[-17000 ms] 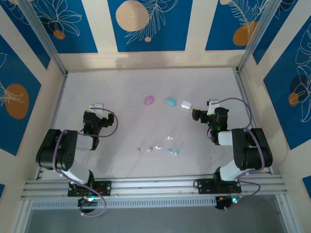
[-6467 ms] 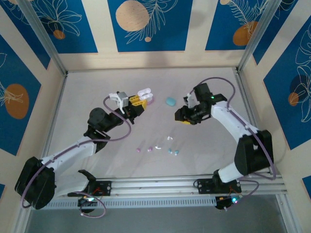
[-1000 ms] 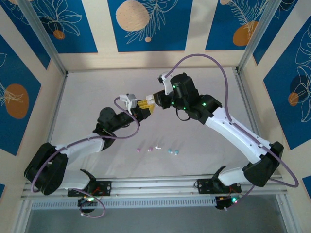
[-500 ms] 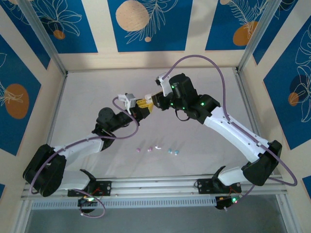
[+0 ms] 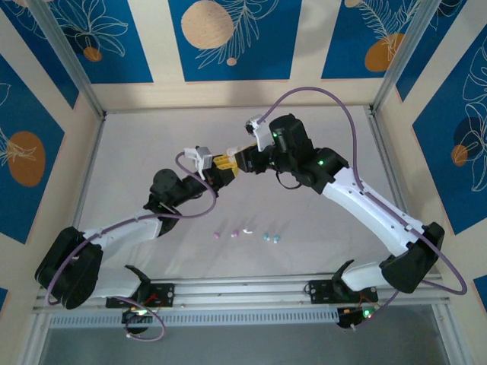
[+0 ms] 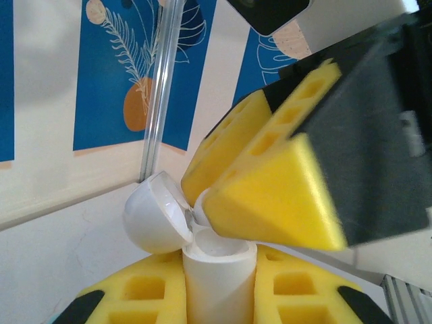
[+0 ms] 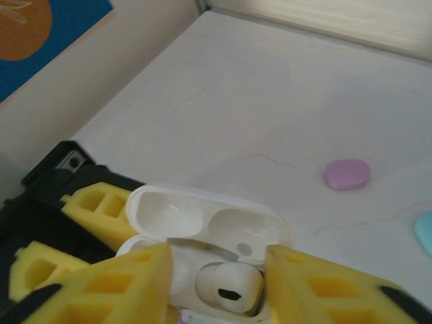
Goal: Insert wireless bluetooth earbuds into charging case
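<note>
My left gripper [image 6: 219, 287] is shut on a white charging case [image 6: 219, 270], held upright with its lid [image 6: 152, 216] swung open. My right gripper [image 7: 217, 260] is opening around a white earbud [image 7: 229, 287], which sits in the case's right-hand well under the open lid [image 7: 209, 219]. In the top view the two grippers meet fingertip to fingertip, left gripper [image 5: 219, 171] [image 5: 230, 161] and right gripper. On the table near the front lie two pink earbuds [image 5: 218, 235], a white earbud [image 5: 246, 231] and two teal earbuds [image 5: 271, 238].
A closed pink case [image 7: 347, 173] lies on the table beyond the held case, and the edge of a teal case [image 7: 425, 233] shows at the right. The enclosure's walls and metal posts [image 5: 72, 68] ring the white table [image 5: 152, 137].
Over the last second my right gripper has edged left and down with the white earbud onto the open case. The left arm has stayed nearly still.
</note>
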Robot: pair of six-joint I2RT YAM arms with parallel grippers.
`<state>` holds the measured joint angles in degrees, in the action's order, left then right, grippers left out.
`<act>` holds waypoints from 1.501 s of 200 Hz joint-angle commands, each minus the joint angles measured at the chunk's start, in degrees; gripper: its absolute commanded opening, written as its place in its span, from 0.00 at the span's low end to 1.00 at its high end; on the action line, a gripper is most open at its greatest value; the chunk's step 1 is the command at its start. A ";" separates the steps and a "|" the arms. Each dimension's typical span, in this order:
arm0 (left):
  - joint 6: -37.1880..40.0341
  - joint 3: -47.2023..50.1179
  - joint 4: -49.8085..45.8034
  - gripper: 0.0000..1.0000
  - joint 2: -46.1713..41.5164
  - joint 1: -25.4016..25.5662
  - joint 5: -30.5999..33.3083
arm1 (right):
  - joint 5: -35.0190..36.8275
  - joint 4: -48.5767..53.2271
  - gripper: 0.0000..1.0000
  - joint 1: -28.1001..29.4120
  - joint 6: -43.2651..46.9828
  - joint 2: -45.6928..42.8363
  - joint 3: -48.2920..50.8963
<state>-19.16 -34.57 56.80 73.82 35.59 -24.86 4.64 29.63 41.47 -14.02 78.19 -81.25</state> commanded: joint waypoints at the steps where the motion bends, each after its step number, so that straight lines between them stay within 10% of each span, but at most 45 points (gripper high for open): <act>1: 0.47 -2.29 5.80 0.00 -0.51 0.61 -1.51 | -8.05 2.24 0.50 -0.68 -2.78 -1.11 -1.06; 64: 0.88 -2.70 5.62 0.00 -0.10 0.54 -2.30 | -13.63 1.32 0.57 -3.54 -7.70 -1.71 -1.63; 173: 1.74 -2.52 4.26 0.00 -1.27 0.64 -2.82 | -9.56 3.26 0.29 -5.43 -10.74 -1.37 -2.21; 300: 5.94 -0.10 -1.86 0.00 -5.01 0.70 1.69 | -7.22 3.61 0.68 -6.36 -8.85 -11.95 -0.65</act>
<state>-15.64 -35.03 55.68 71.37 35.70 -24.88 -4.78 32.67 35.77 -24.34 69.89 -82.81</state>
